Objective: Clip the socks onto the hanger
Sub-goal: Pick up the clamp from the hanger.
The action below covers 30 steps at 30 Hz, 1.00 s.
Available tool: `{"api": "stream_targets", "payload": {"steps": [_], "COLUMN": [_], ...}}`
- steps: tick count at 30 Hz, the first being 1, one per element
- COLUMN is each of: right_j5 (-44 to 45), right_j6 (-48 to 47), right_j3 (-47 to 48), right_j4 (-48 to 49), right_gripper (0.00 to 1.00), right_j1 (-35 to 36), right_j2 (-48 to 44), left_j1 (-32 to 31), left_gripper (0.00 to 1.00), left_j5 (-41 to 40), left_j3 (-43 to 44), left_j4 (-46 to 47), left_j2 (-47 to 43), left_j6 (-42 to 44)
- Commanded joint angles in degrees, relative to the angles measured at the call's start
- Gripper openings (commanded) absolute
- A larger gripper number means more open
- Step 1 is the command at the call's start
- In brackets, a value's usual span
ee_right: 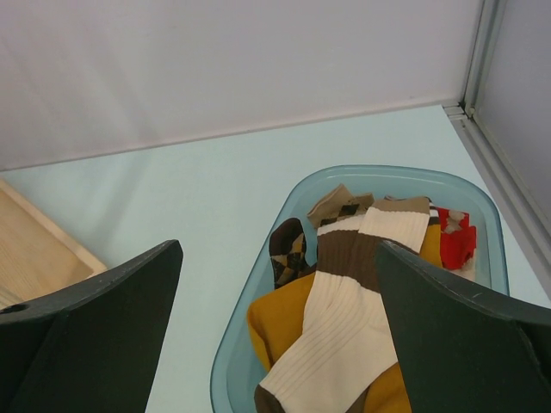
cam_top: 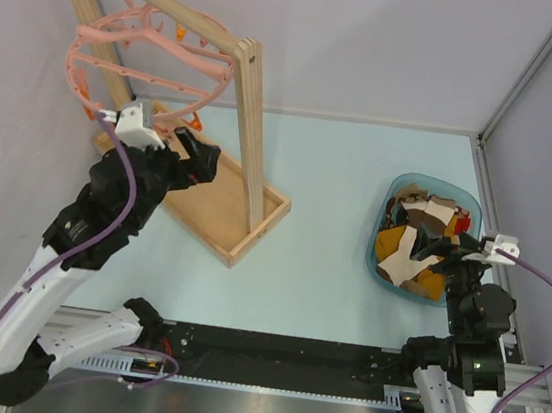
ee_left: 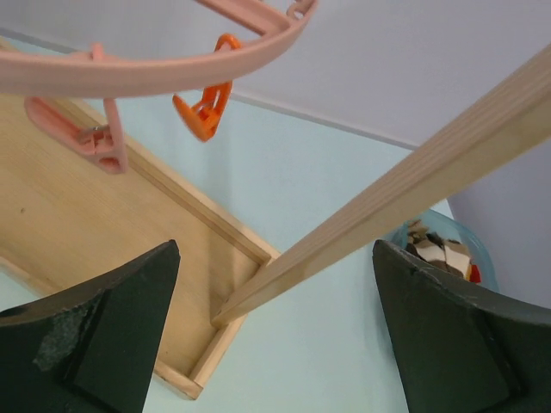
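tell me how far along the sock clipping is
Done: nothing; no sock is on the hanger, and its orange clip hangs empty. In hand: nothing; the right claw is open over the socks in the blue basin, the left claw open below the hanger. Left: every sock.

My left arm (cam_top: 94,214) and right arm (cam_top: 478,322) were black and white. A purple cable (cam_top: 129,170) ran along each. My fingers (ee_left: 103,335) were dark.

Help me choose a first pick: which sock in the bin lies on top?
The cream sock with brown bands; it drapes over the mustard one, with the rest partly buried.
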Motion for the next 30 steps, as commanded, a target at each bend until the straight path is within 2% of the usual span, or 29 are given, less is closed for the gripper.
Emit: {"api": "stream_targets", "payload": {"steps": [1,4,9,17,23,30], "right_j5": [0.6,0.8,1.1,1.0,1.0,0.9], "right_j6": [-0.3,-0.6,-0.7,-0.6,-0.7,-0.7], "right_j3": [1.3,1.2,1.2,1.2,1.3,1.3], "right_j4": [1.8,1.7,1.7,1.6,1.6,1.7], "right_gripper": [1.00,1.00,1.00,1.00,1.00,1.00], "right_j1": [0.0,0.2,0.7,1.5,1.7,1.9], "right_j2": [-1.0,-1.4,-1.7,-1.6,-1.5,-1.2], "left_j1": [-3.2,-3.8,-4.1,-4.1,-4.1,-4.1], "left_gripper": [1.00,1.00,0.99,0.84,0.83,0.81], "left_j5": [-17.3,-21.3,-23.4,-24.5,-24.7,-29.3], "left_j3": [6.2,8.3,7.9,5.7,6.1,4.3], "left_j4": [-4.3,-5.2,-1.1,8.0,9.0,11.6], "left_j2": [5.6,7.5,10.2,11.8,15.0,15.4], "left_j6": [-2.3,-3.1,-0.9,2.8,2.6,2.2]}}
